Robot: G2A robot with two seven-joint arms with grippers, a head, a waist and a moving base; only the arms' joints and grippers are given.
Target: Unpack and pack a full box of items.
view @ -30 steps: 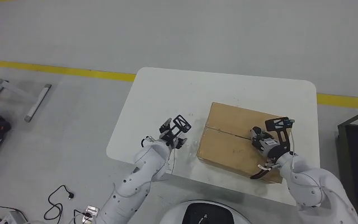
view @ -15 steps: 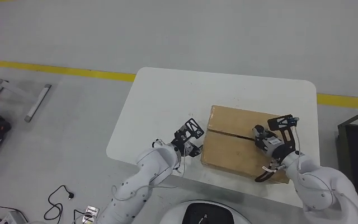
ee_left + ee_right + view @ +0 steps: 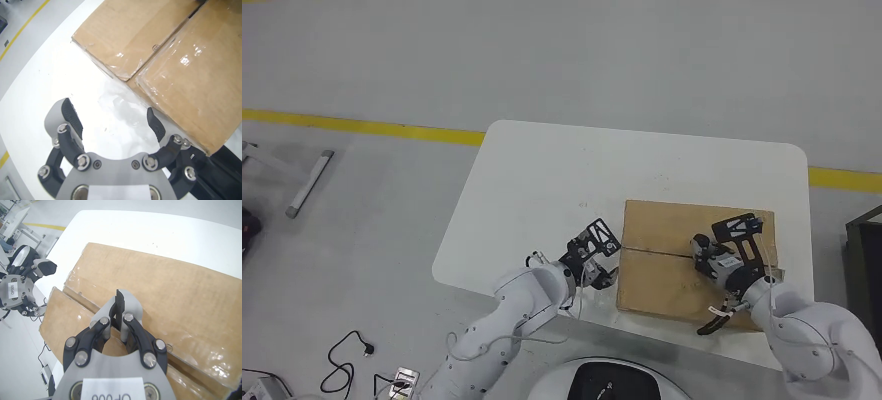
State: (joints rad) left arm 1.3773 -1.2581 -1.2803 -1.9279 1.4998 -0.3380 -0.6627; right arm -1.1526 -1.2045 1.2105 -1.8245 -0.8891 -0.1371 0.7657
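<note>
Closed box [image 3: 697, 262] at the near right of the worktop [image 3: 562, 170]. Left end effector [image 3: 108, 111] spread wide beside it, right end effector [image 3: 119, 294] pinched shut over the flap seam (holding nothing). Risks shoving the box off the near edge.

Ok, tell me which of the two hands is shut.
The right hand, closed tight above the box's middle seam. The left hand is spread open beside the box's end, over the table.

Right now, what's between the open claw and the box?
Crumpled clear plastic on the white table, seen in the left wrist view, lies between the left gripper and the box.
</note>
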